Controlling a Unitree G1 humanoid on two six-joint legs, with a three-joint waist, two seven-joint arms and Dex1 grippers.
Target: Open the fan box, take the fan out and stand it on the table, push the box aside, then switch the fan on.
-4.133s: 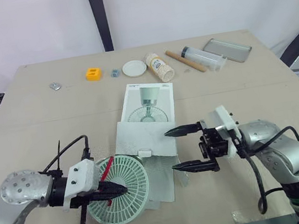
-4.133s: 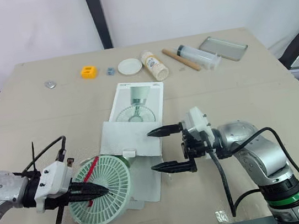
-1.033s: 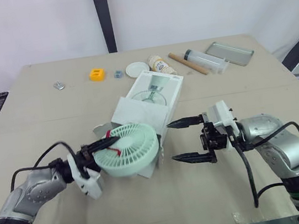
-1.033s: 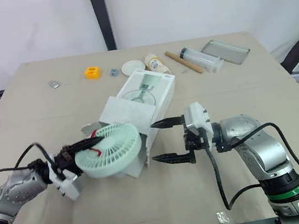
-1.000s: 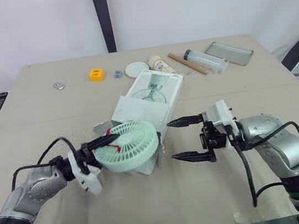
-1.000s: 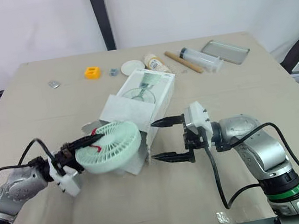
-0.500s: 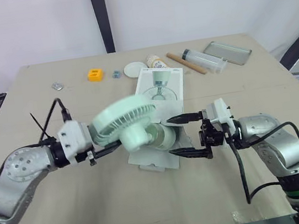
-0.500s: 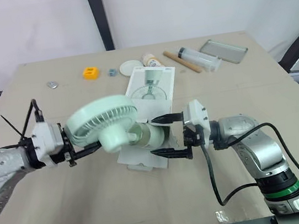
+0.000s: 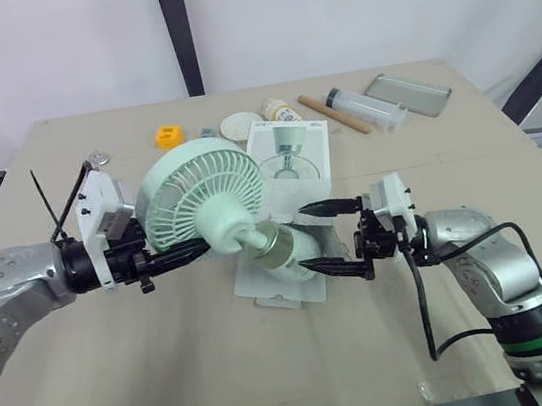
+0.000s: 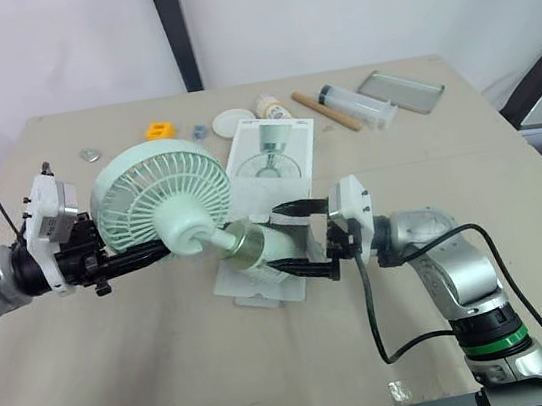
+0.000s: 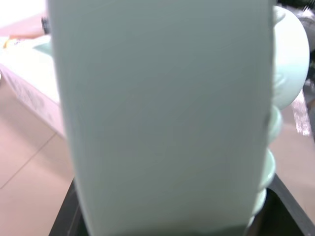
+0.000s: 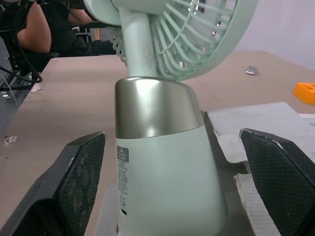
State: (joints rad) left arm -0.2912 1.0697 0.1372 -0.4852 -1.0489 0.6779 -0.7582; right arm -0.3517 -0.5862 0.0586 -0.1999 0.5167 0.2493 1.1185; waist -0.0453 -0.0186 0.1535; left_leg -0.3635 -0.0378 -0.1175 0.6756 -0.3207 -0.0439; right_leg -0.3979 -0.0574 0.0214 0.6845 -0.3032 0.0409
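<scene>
The mint-green fan (image 9: 200,198) hangs tilted, its grille facing the cameras and its silver-collared base (image 9: 283,249) pointing right over the box's open flap (image 9: 283,287). My left gripper (image 9: 192,249) is shut on the rim of the fan's head, and that rim (image 11: 162,113) sits between its fingers (image 11: 64,216). The white fan box (image 9: 290,155) lies flat on the table behind the fan. My right gripper (image 9: 341,236) is open and straddles the fan's base (image 12: 162,162), one finger (image 12: 81,177) on each side, not touching it.
Along the far edge lie a yellow block (image 9: 169,136), a white lid (image 9: 238,126), a bottle (image 9: 280,112), a wooden stick (image 9: 329,114), a clear tube (image 9: 369,106) and a metal tray (image 9: 412,92). A small metal piece (image 9: 98,158) lies far left. A person (image 12: 44,34) sits beyond the table.
My left gripper has lifted the fan out of the box and swung it up, with the base now pointing right. My right gripper has moved in around the base.
</scene>
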